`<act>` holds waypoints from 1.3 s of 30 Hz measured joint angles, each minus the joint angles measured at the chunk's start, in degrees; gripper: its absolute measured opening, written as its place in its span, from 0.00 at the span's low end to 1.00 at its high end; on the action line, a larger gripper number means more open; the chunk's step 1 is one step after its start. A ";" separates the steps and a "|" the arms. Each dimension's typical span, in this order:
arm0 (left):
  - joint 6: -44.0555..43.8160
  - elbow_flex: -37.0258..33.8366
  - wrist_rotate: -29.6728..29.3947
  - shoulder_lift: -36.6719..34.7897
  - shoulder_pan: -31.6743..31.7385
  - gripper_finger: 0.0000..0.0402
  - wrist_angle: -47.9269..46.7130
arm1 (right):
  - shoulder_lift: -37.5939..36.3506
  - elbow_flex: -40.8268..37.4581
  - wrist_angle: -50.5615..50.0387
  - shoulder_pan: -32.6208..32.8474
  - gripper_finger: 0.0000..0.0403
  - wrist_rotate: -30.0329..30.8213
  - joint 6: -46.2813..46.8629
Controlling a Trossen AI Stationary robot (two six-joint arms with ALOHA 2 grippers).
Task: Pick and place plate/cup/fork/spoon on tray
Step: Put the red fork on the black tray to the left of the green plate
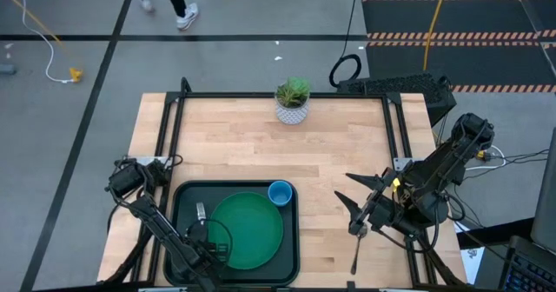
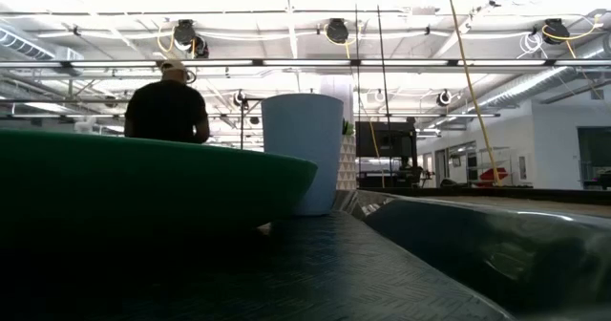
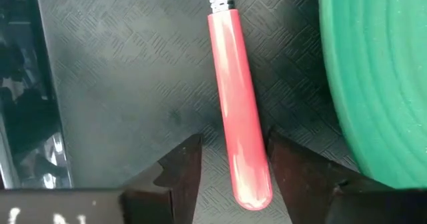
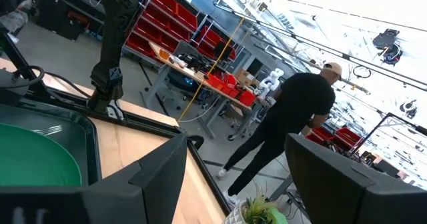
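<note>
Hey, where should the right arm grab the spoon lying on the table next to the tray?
Grip the spoon mid-handle, coming straight down from above with the fingers across its narrow width. It lies flat on the bare table, right of the tray, so there is nothing to get under from the side. The open right gripper is nearest.

My two arms are dark, with black cables. The right arm (image 1: 434,175) has a small yellow bit.
</note>
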 joint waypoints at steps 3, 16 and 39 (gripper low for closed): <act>0.32 0.37 -0.04 -0.21 0.01 0.44 -0.69 | 0.00 0.00 0.01 0.00 0.61 0.00 0.02; 4.49 6.11 1.53 -7.38 0.08 0.30 -12.26 | 0.00 0.00 0.00 0.00 0.61 -0.02 0.04; 24.91 -12.48 0.07 -8.59 9.90 0.10 -21.65 | 0.07 -0.02 -1.64 -0.07 0.61 -0.17 0.07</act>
